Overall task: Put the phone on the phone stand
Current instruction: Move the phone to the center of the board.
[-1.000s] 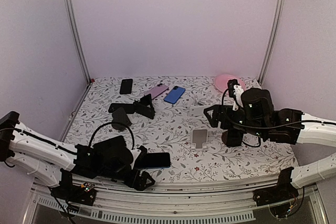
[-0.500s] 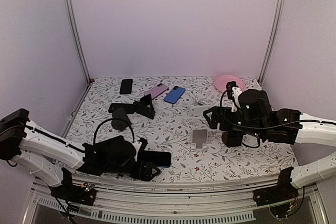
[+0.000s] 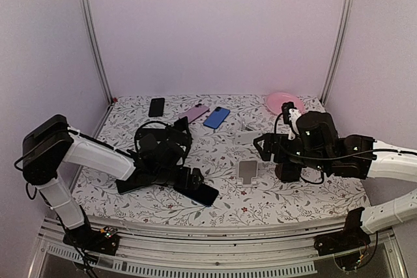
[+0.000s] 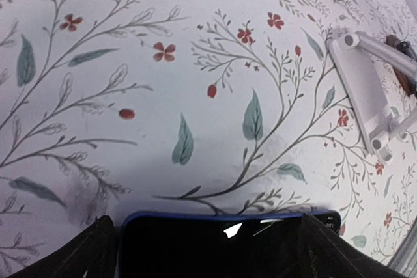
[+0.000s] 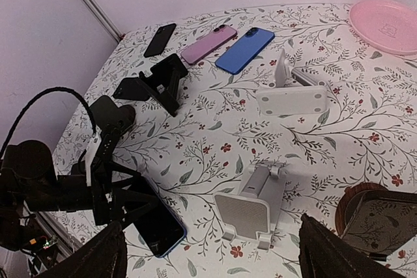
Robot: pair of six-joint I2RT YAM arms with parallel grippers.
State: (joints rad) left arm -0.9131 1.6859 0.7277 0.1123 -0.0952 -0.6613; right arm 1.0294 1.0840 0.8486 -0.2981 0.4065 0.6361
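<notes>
The dark phone with a blue rim (image 3: 203, 194) lies flat on the flower-printed counter (image 3: 218, 154), in the lower centre of the overhead view, not on any stand. The left pincer (image 4: 206, 226) reaches it from the left with its fingers (image 4: 78, 258) spread wide. In the left wrist view a long side of the phone runs across the bottom, its right corner reaching past the right finger; whether the fingers touch its sides I cannot tell. The pale grey folding phone stand (image 3: 247, 170) stands near the phone, to its right and apart from it, and it shows at the upper right of the left wrist view. The right pincer (image 5: 210, 245) hangs over the right side of the counter, its fingers spread wide with nothing between them. In the right wrist view the grey stand sits at lower centre and the phone at lower left. Toward the top of that view lie a black phone (image 5: 159, 39), a mauve phone (image 5: 210, 43) and a bright blue phone (image 5: 244, 50), with a black folding stand (image 5: 159, 83) below them and a pink plate (image 5: 384, 24) at the upper right.
</notes>
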